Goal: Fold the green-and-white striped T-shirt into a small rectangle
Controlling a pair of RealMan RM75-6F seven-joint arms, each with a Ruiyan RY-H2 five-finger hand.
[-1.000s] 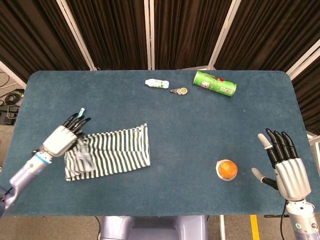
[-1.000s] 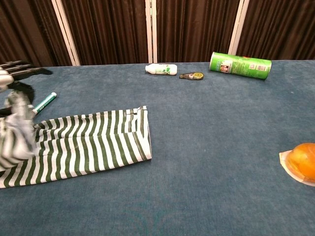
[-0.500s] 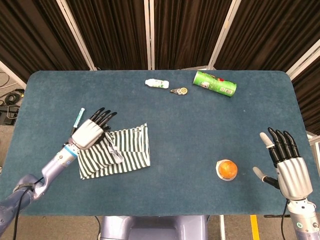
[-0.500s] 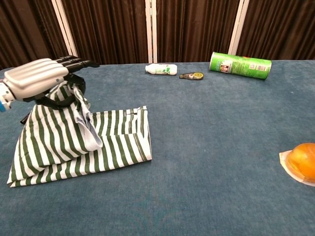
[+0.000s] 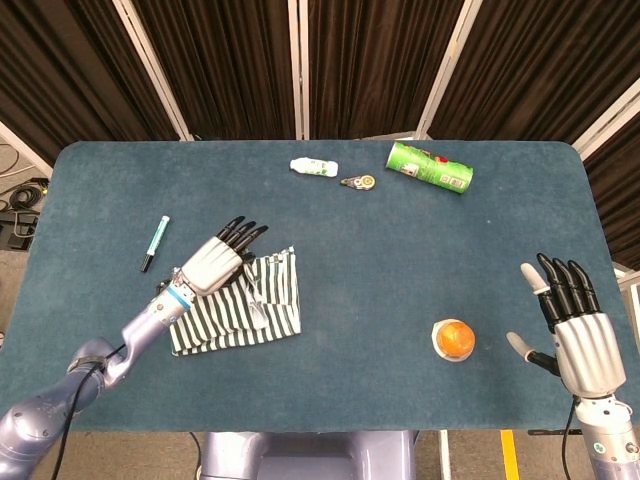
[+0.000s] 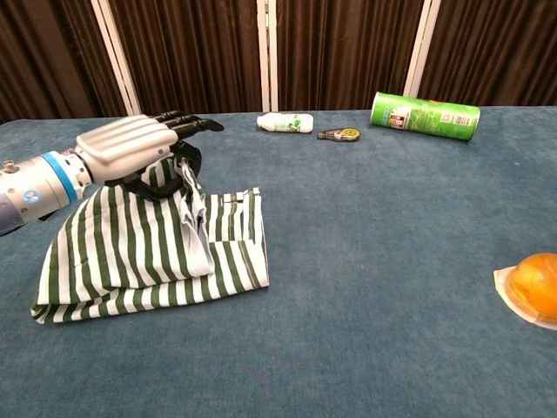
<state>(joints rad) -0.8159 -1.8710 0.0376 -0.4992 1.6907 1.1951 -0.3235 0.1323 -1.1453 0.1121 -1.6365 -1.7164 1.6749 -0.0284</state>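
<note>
The green-and-white striped T-shirt (image 5: 245, 312) (image 6: 148, 252) lies folded at the left of the blue table. My left hand (image 5: 215, 265) (image 6: 130, 148) holds its left end lifted above the cloth and draped over the rest; the raised flap hangs from under the palm. The fingers point to the far right. My right hand (image 5: 575, 335) hovers open, fingers spread, near the table's front right corner, far from the shirt. It is out of the chest view.
A marker pen (image 5: 154, 243) lies left of the shirt. At the back are a small white bottle (image 5: 314, 167) (image 6: 285, 123), a correction tape and a green can (image 5: 430, 167) (image 6: 425, 115) on its side. An orange (image 5: 454, 339) (image 6: 535, 284) sits front right.
My left hand has carried the shirt's left end up and to the right, over the rest of the cloth, uncovering the marker. The right hand has barely moved.
</note>
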